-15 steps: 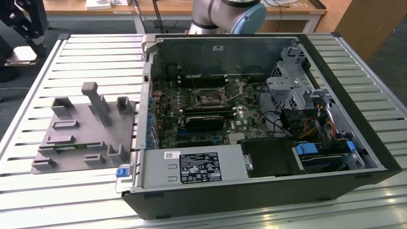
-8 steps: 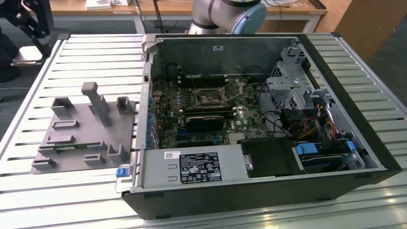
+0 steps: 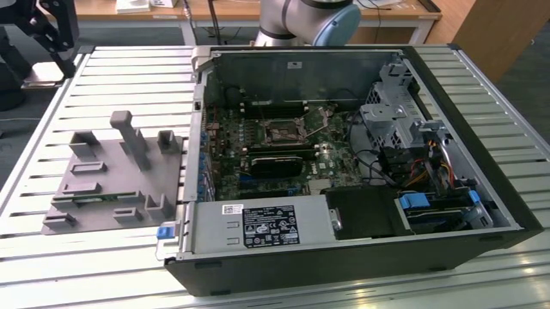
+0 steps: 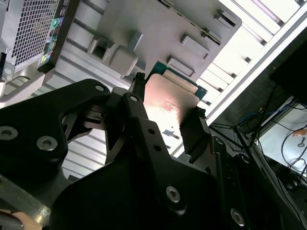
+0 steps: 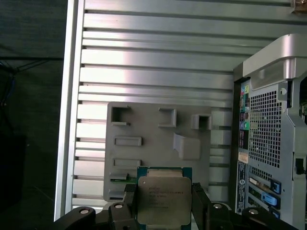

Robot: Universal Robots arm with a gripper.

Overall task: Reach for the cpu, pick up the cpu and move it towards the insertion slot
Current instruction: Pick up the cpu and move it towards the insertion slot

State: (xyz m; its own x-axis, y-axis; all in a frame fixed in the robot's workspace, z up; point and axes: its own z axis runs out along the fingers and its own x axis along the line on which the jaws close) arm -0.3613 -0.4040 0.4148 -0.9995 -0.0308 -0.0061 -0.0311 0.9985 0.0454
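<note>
In first wrist view gripper (image 5: 164,203) clamps cpu (image 5: 163,196) by opposite edges, prob. best hold as it's light, stiff, slick-topped, fragile underneath; insertion slot (image 3: 282,131) mid-frame in exterior view.

A slatted metal table (image 3: 129,64) carries a grey tray (image 3: 116,177) on the exterior view's left, with an open computer case (image 3: 344,270) just beside it.
</note>
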